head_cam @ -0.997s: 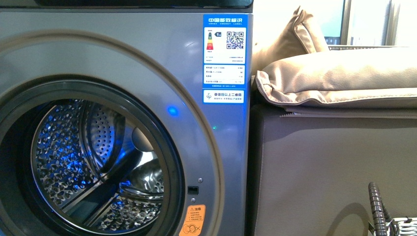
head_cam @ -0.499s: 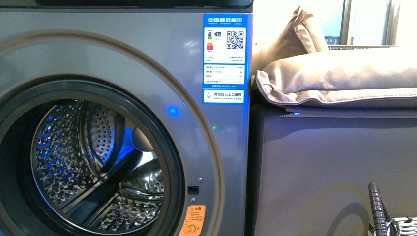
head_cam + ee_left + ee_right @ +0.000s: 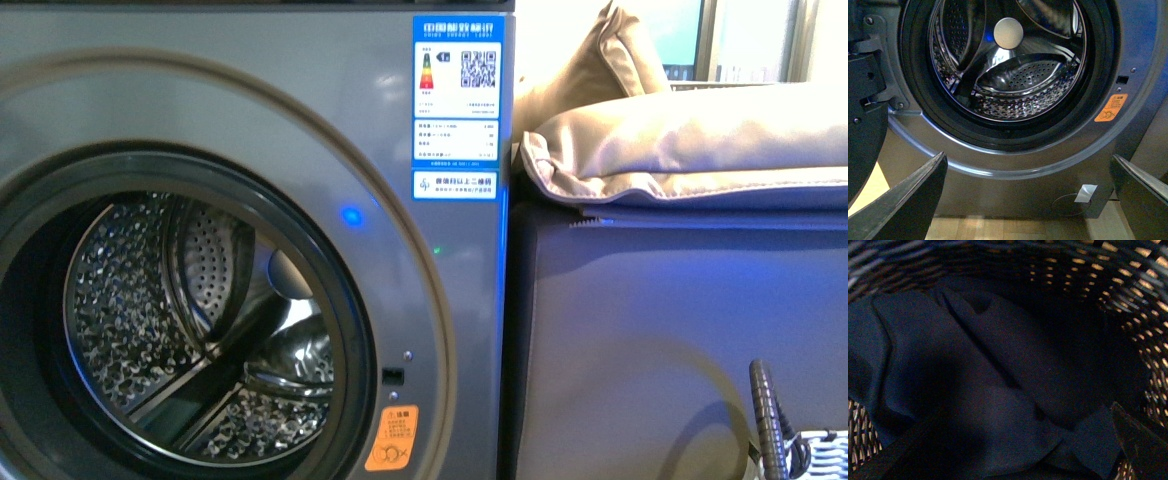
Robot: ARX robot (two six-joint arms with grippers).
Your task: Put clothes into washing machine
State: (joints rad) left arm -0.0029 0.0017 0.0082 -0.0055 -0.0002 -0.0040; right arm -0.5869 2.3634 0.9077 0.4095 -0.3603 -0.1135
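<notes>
Clothes [image 3: 973, 390], dark navy and folded, down in the woven basket [image 3: 1128, 270] (wicker wall all round). Right gripper [image 3: 1015, 440] above them, jaws spread, pinching nothing. Washing machine [image 3: 300, 120] with porthole open, only steel paddles and perforated wall showing in the drum [image 3: 1013, 80]. Left gripper [image 3: 1028, 160] low before it, jaws wide apart, empty.

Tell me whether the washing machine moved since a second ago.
No. The washing machine keeps its place beside the cushion; both rose slightly together in frame.
</notes>
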